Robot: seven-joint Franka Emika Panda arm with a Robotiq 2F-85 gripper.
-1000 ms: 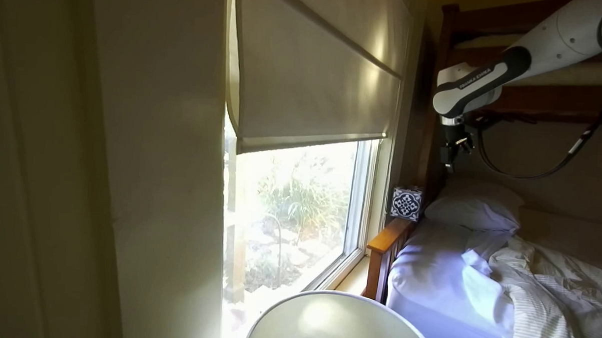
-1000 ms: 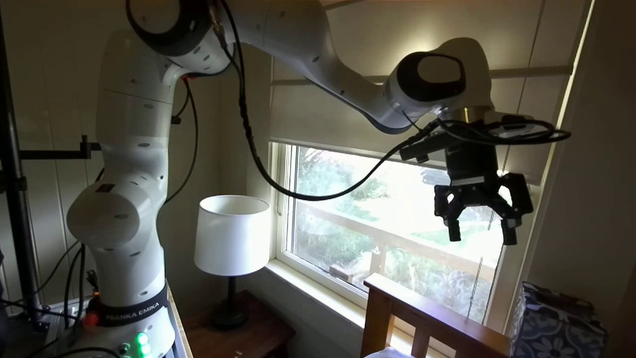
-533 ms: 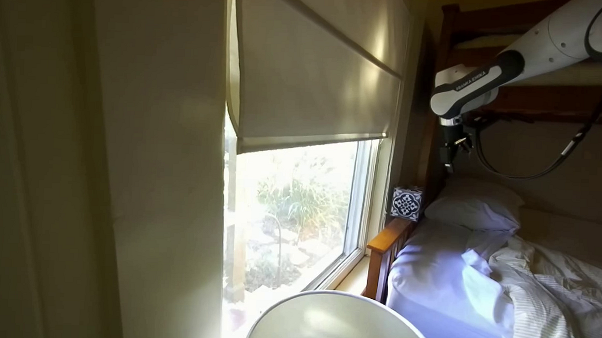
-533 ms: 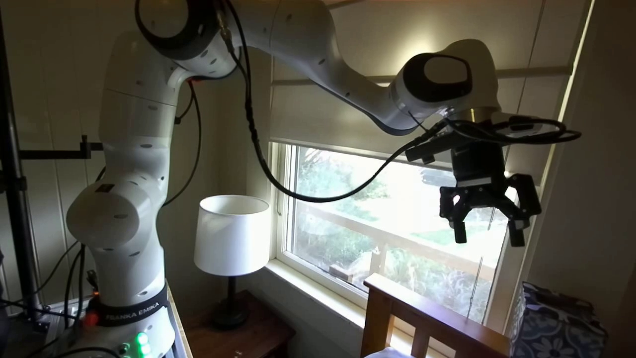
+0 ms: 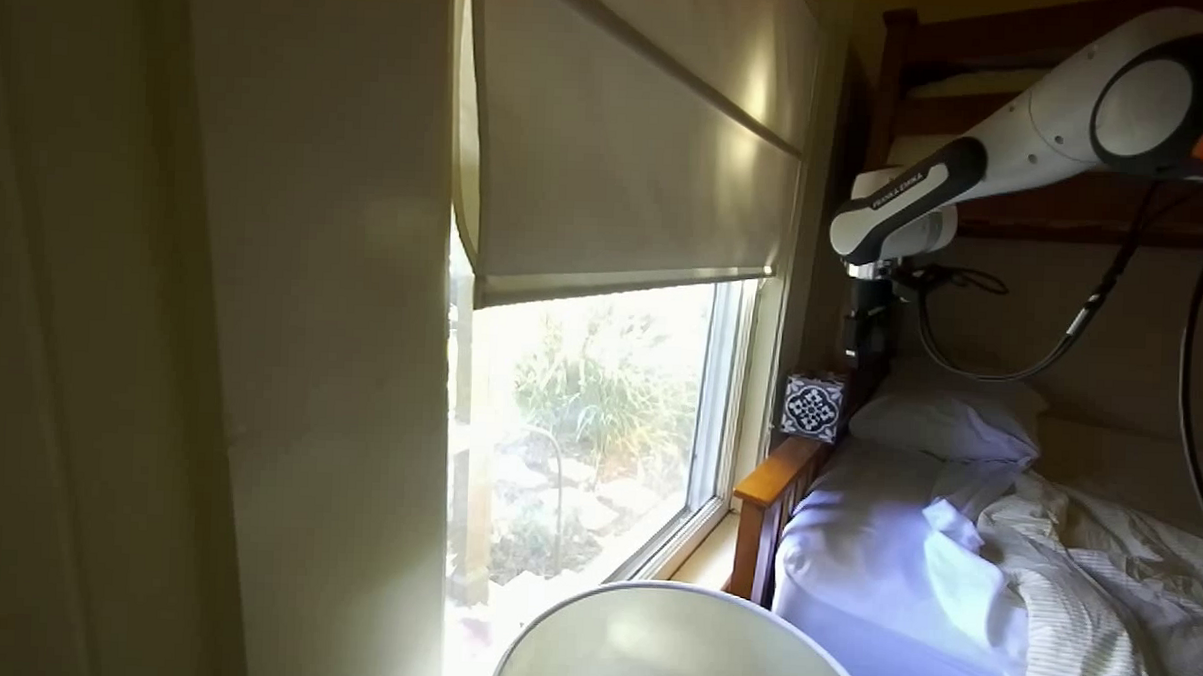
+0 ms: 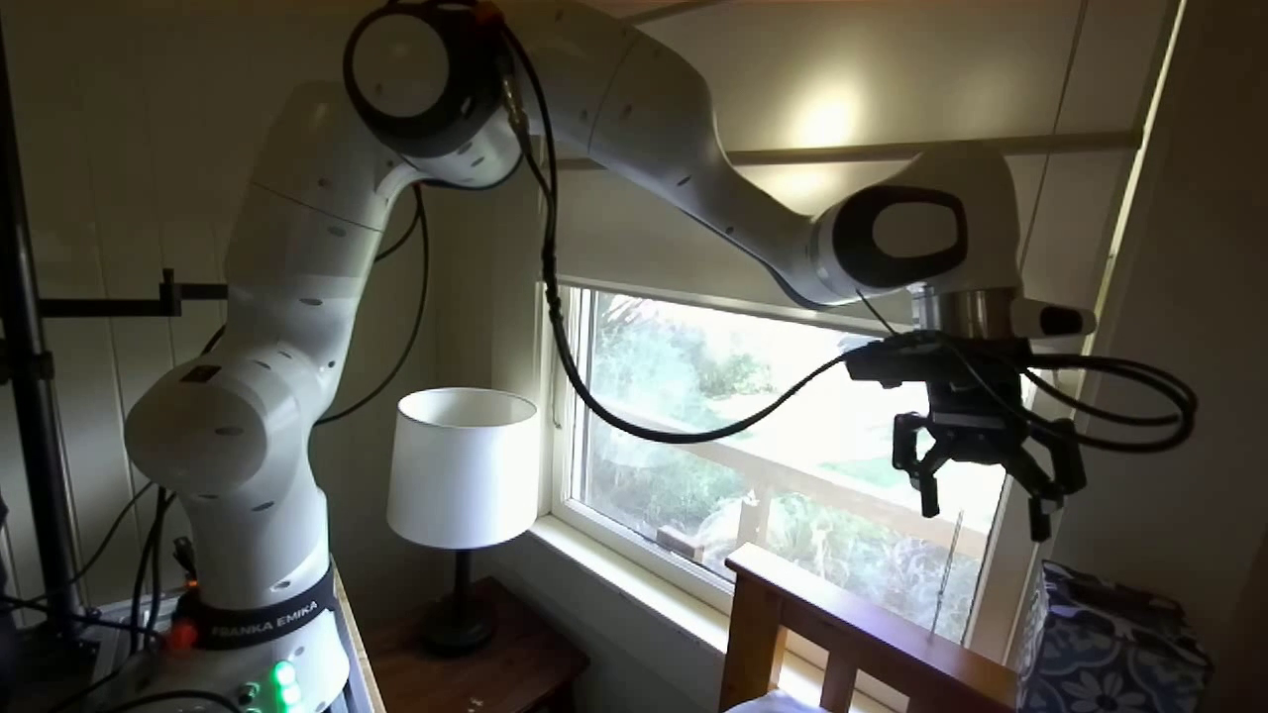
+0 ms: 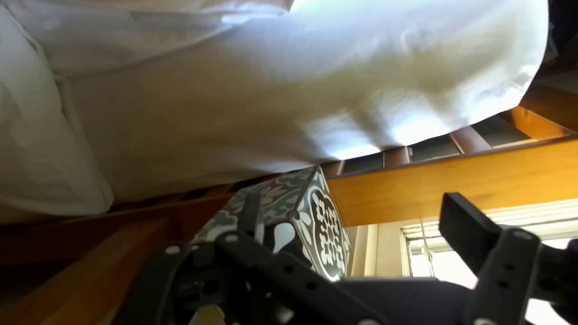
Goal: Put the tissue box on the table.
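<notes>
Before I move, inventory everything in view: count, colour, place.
bed: one, white, beside window
window: one, white, beside bed
blind: one, beige, over window
rail: one, brown, between bed and window
tissue box: one, black and white, at rail's end
pillow: one, white, on bed
blanket: one, pale striped, on bed
upper bunk: one, brown, above bed
table: one, brown, in corner
lamp: one, white shade, on table
pole: one, black, edge of an exterior view
round thing: one, pale, bottom of an exterior view, likely lamp's shade
arm: one, mostly white, before blind
cables: several, black, along arm
jaws: two, black, open, higher than tissue box
</notes>
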